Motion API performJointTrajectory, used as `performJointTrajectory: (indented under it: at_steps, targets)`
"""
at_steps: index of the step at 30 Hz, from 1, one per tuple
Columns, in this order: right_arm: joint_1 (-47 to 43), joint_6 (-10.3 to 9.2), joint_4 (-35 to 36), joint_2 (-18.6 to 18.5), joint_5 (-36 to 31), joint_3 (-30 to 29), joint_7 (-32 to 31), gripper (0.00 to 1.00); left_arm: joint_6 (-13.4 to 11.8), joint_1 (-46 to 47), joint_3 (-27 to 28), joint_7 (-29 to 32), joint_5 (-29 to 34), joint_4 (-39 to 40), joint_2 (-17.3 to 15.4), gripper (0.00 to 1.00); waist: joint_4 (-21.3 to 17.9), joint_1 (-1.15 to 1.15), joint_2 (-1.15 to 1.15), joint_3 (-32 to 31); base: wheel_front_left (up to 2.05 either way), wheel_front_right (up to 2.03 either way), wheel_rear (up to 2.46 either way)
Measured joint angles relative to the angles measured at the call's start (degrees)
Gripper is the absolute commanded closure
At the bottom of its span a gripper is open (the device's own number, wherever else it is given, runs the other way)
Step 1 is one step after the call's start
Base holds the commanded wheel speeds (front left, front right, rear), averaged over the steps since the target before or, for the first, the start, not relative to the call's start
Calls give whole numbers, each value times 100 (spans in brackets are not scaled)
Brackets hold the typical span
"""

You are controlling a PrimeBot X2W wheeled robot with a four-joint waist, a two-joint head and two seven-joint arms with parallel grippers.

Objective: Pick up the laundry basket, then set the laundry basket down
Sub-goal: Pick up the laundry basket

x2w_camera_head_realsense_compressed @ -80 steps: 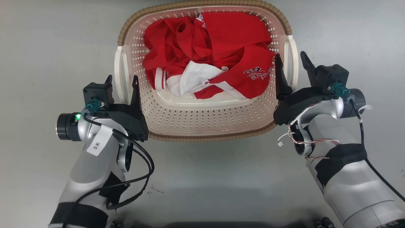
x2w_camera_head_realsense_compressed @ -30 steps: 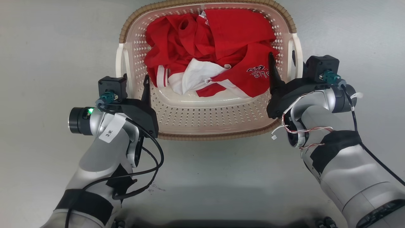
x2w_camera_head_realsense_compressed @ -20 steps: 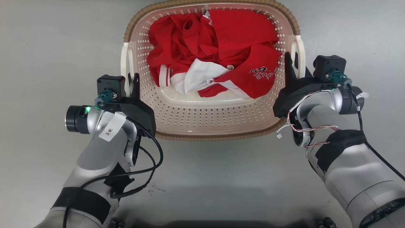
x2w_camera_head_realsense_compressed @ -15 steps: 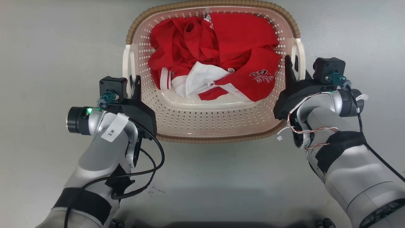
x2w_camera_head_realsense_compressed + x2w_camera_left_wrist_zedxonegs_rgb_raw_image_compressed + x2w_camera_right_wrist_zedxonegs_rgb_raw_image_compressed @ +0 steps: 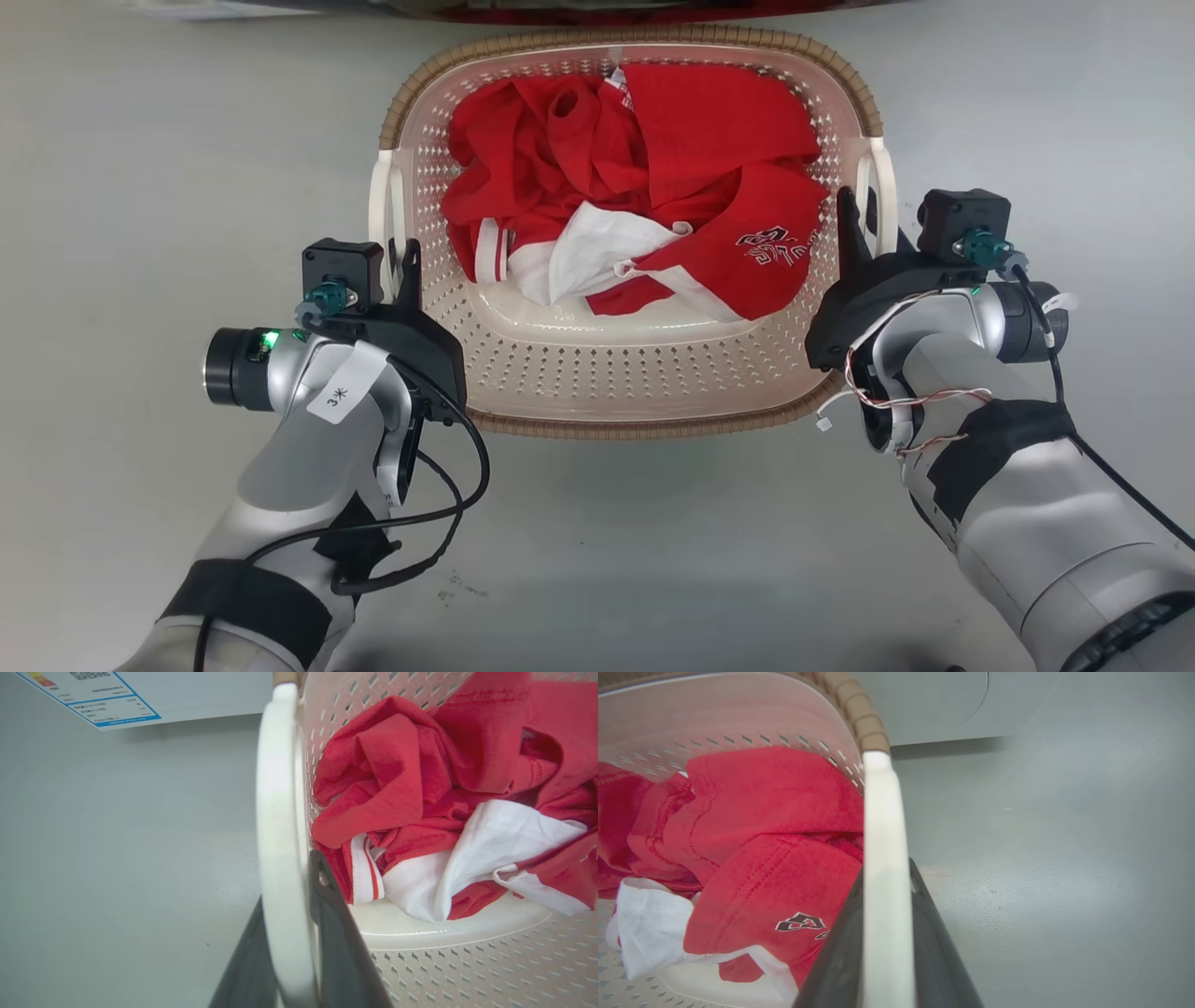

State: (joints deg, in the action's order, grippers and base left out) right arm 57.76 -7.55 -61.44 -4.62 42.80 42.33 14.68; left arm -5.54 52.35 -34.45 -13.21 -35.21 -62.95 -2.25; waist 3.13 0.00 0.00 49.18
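The laundry basket [image 5: 635, 425] is cream perforated plastic with a brown woven-look rim, and it sits in the middle of the head view. My left gripper [image 5: 400, 266] is shut on its white left handle [image 5: 381, 210]. In the left wrist view that handle [image 5: 278, 835] runs between my two dark fingers [image 5: 336, 942]. My right gripper [image 5: 864, 224] is shut on the white right handle [image 5: 883, 187]. The right wrist view shows that handle [image 5: 883, 849] pinched between both fingers [image 5: 941, 956]. I cannot tell whether the basket is off the floor.
Red and white clothes [image 5: 644, 177] fill the basket. Plain grey floor [image 5: 140, 187] lies all around it. A white appliance front with a blue-bordered label [image 5: 93, 690] stands beyond the basket, and its dark red edge [image 5: 597, 9] shows at the top of the head view.
Both grippers went from open around the handles to closed on them. Since then the basket and arms have shifted down the picture together, and the appliance edge has appeared at the top.
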Motion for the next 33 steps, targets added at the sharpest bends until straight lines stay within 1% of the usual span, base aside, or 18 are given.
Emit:
performJointTrajectory:
  at_steps: [4,10,15,25,29,33]
  targets:
    - [-96,-1,-15,-2,36,126,-8,100,-7,-20,-109,12,-55,-29,-9,100,-7,0,0,-149,0,0,0]
    - [-259,-1,-38,-5,159,367,-185,100,-8,-248,-293,119,-111,-101,-19,100,-14,0,0,-404,0,0,0]
    - [-477,-1,-42,-5,312,505,-342,100,-7,-433,-439,257,-305,-118,-19,100,-16,0,0,-643,0,0,0]
    - [-1172,-1,-129,13,579,814,-560,100,5,-1094,-751,486,-509,-140,-2,100,-11,-1,0,-1259,0,0,0]
    - [-1514,-1,-79,19,770,920,-634,100,7,-1388,-875,568,-673,-152,-2,100,-3,-1,0,-1543,0,0,0]
    - [-1720,-1,-14,19,875,998,-691,100,8,-1553,-938,656,-706,-175,-8,100,2,-1,-1,-1774,0,0,0]
